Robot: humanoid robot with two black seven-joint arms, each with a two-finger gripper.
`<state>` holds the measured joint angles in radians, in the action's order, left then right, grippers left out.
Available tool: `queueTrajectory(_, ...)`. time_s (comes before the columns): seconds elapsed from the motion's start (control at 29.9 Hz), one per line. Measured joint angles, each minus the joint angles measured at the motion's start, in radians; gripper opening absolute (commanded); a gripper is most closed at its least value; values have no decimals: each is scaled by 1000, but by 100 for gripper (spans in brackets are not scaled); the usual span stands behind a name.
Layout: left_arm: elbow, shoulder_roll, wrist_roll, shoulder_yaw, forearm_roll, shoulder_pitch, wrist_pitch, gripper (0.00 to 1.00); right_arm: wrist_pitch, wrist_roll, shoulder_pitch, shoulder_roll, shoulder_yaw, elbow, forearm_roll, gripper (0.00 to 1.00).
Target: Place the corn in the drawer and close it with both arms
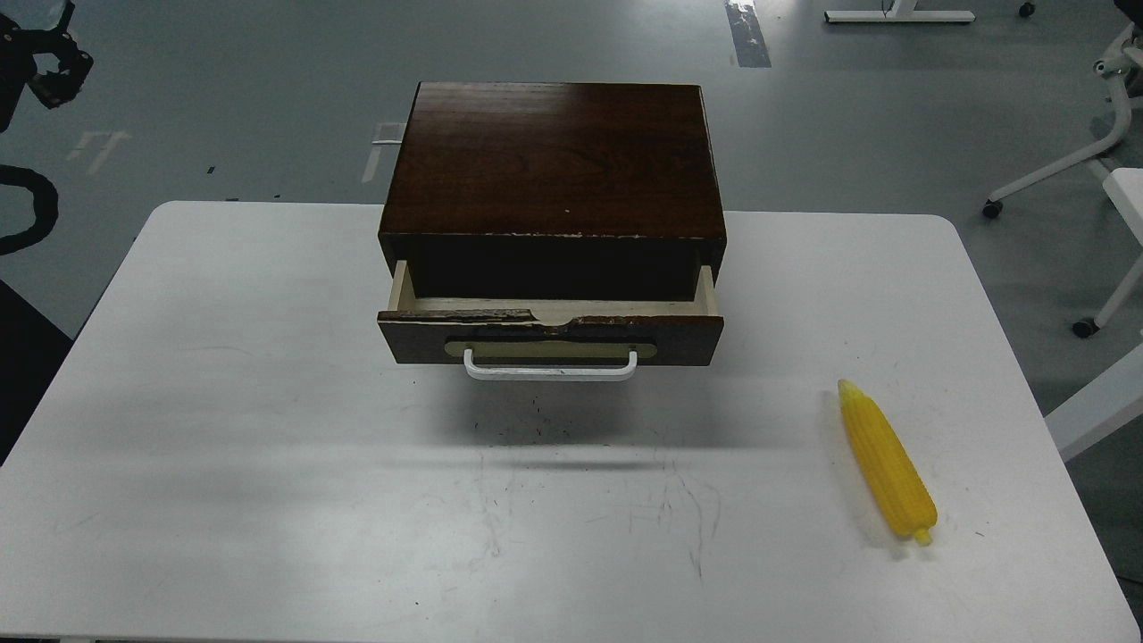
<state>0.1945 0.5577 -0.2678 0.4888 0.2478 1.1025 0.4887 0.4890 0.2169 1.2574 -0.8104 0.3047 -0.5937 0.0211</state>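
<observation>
A yellow corn cob [887, 461] lies on the white table [268, 464] at the right, near the front edge. A dark wooden drawer box [554, 161] stands at the table's back middle. Its drawer [549, 323] is pulled partly out, with a white handle [550, 370] on the front, and the part of its inside that shows is empty. My left gripper [49, 54] is at the top left corner, high and far from the table, small and dark. My right gripper is out of view.
White chair legs with castors [1085, 179] stand on the grey floor at the right, beyond the table. A black cable loop [36, 210] of my left arm hangs at the left edge.
</observation>
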Motion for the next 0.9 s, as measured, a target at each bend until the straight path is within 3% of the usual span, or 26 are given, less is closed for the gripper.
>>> queueTrajectory(0.17,7,-20,0,0,1,-3,0,98,-41,-13,60,-64,-75,-167,202,100)
queueTrajectory(0.33,29,-31,7,2,3,-3,0,98,-74,-66,69,-129,-85,-416,460,100)
queueTrajectory(0.53,197,-5,12,11,4,-31,0,98,-77,-105,58,-193,-158,-639,699,100)
queueTrajectory(0.74,382,8,15,10,-3,-102,0,98,-71,-109,61,-224,-304,-749,797,100)
queueTrajectory(0.9,396,-41,16,-6,-21,-138,0,98,-71,-105,50,-234,-427,-814,896,100)
